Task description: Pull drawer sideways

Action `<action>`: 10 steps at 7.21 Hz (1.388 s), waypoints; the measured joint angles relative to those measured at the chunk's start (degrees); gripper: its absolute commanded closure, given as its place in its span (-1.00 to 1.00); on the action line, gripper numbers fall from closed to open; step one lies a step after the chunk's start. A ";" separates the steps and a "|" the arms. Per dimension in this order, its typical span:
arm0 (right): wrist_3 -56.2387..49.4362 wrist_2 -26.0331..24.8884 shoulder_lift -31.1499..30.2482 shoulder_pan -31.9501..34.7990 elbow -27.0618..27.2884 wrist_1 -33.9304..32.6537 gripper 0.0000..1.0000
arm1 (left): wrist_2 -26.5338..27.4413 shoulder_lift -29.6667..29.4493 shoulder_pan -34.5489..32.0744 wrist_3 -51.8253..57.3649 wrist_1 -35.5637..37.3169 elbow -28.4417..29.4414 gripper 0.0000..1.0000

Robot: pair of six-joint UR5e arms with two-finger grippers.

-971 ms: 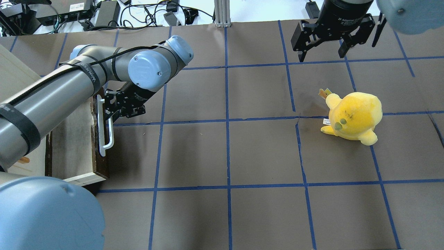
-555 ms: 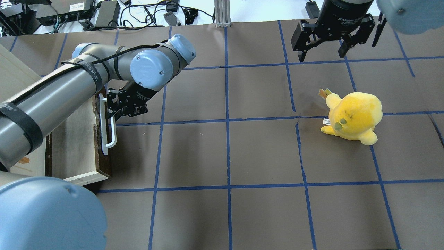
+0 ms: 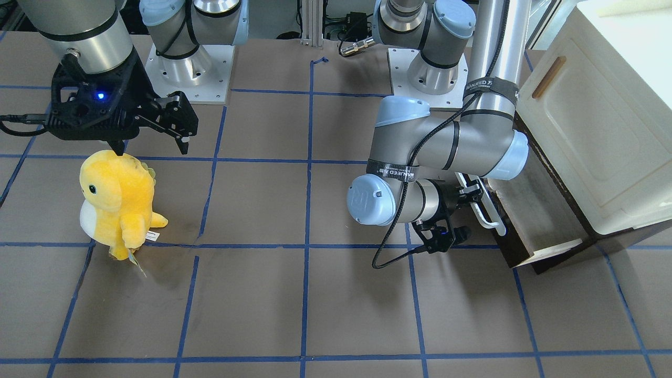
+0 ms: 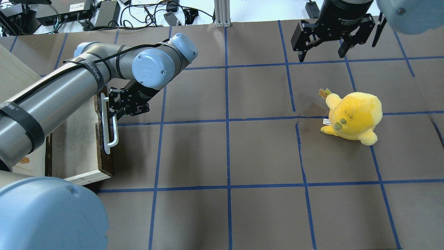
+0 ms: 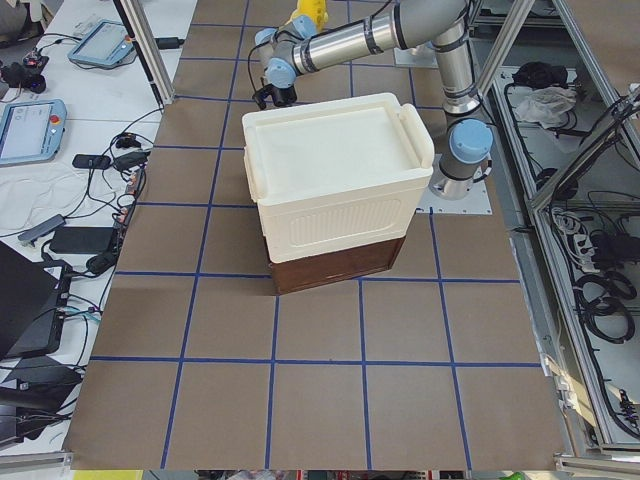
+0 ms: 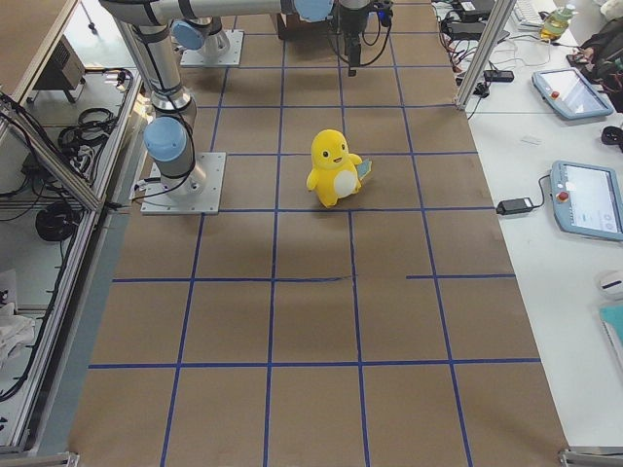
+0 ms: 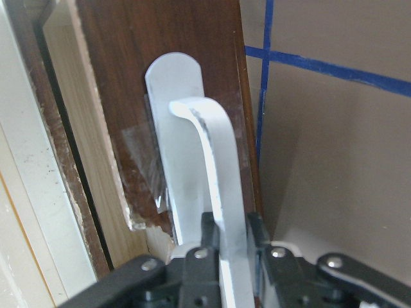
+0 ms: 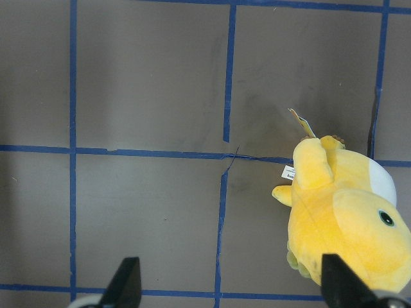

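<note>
At the tabletop's left edge, a cream-white cabinet. Partway out of its base, toward the table's middle, the dark brown drawer, pale wood inside. Along the drawer's front, a long white bar handle. Clenched on that bar close to its far end, the left gripper. Above the far right part of the table, the right gripper, released, jaws spread wide, holding nothing.

Around these: a yellow dinosaur plush, upright on the right half of the tabletop, well apart from the drawer and near the right gripper. Blue tape lines in a grid over the brown paper surface. Across the far end of the handle in the overhead view, the left arm, covering the grip itself.

Only in the left wrist view: fingers on either side of the bar, the handle's rounded mounting plate just beyond them, and a chipped edge on the drawer front. Clearest in the front-facing view: the cabinet door with its small wooden handle. From the left end, just the cabinet's top and rear, drawer front hidden behind it. From the right end, the plush's face and white belly, with just a bit of the brown drawer in frame.
</note>
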 measured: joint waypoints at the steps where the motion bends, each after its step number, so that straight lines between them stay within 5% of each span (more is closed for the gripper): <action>1: 0.00 -0.01 0.00 0.00 0.00 0.00 -1.00 | 0.07 0.13 -0.01 0.23 0.02 0.05 -0.35; 2: 0.01 -0.03 0.00 0.00 0.00 0.00 -1.00 | 0.20 0.26 -0.03 0.58 0.06 0.13 -0.86; 3: 0.01 -0.02 0.00 0.00 0.00 0.00 -1.00 | 0.25 0.37 -0.04 0.87 0.14 0.34 -1.00; 7: 0.00 -0.02 0.00 0.00 0.00 0.00 -1.00 | -4.78 3.33 -0.08 9.71 0.44 5.05 -1.00; 10: 0.01 -0.02 -0.01 0.00 0.00 0.00 -1.00 | -21.41 8.63 0.36 14.52 0.60 14.03 -1.00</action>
